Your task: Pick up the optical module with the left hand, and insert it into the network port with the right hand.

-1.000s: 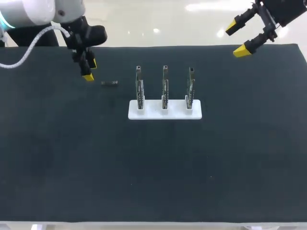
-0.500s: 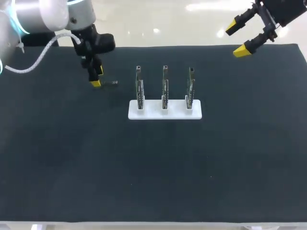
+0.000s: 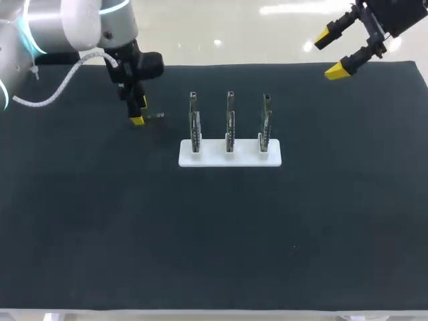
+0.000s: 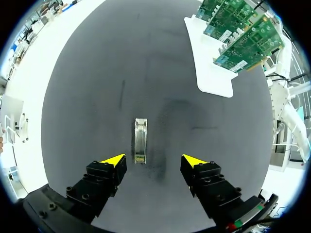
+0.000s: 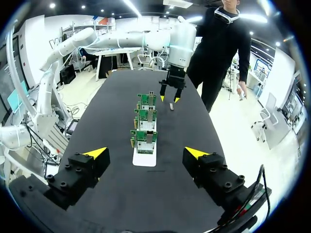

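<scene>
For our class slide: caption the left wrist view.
Open left gripper hovers over the optical module on the dark table.

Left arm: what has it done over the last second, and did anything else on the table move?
The left gripper swung in toward the optical module and now hangs open right by it, with nothing gripped. The module, the white stand of cards and the raised, open right gripper stayed put.

A slim silver metal optical module (image 4: 140,141) lies flat, left of the white plastic stand (image 3: 229,155). Three green network-port cards (image 3: 230,124) stand upright in that stand.
</scene>
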`<state>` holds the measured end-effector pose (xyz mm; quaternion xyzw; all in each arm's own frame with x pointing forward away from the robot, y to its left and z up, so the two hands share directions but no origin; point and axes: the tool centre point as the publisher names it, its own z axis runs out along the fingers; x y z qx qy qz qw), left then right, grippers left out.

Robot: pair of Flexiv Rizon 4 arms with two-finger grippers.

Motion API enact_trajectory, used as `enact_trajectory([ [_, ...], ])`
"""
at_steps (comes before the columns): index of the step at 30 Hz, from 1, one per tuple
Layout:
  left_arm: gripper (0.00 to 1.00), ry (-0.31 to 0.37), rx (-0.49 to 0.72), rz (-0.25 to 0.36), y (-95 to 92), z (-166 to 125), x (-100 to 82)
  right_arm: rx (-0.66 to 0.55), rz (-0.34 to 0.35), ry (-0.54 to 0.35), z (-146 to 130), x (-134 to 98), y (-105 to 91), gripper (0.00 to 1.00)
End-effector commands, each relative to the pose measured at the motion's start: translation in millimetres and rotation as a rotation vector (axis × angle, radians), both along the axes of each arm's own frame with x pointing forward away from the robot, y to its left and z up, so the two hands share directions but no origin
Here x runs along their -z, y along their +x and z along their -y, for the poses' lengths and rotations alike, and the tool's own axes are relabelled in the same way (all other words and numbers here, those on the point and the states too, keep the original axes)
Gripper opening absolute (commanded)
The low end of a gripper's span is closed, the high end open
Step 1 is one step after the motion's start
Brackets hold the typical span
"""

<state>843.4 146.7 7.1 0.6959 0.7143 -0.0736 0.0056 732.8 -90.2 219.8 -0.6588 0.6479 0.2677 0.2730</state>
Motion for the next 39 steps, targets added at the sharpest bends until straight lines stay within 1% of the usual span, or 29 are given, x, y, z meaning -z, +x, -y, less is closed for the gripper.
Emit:
enact_trajectory([
  [1, 1.0, -0.007, 0.0, -0.013, 5.2, 2, -5.3, 0.001, 0.002, 0.001, 0, 0, -0.6, 1.0],
  [16, 1.0, -0.007, 0.0, -0.013, 5.2, 2, -5.3, 0.001, 0.002, 0.001, 0, 0, -0.6, 1.0],
  [20, 1.0, 0.007, -0.007, -0.011, 4.5, -1, -3.0, 0.001, 0.002, 0.001, 0, 0, -0.6, 1.0],
  [26, 1.0, -0.01, -0.007, -0.008, 8.0, 7, -6.1, 0.001, 0.002, 0.001, 0, 0, -0.6, 1.0],
  [30, 1.0, -0.009, -0.002, 0.003, 9.8, 8, -4.3, 0.001, 0.002, 0.001, 0, 0, -0.6, 1.0],
  [37, 1.0, 0.019, -0.003, 0.017, 15.0, 6, 7.0, 0.001, 0.002, 0.001, 0, 0, -0.6, 1.0],
  [39, 1.0, 0.018, 0.0, 0.023, 15.9, 6, 9.0, 0.001, 0.002, 0.001, 0, 0, -0.6, 1.0],
])
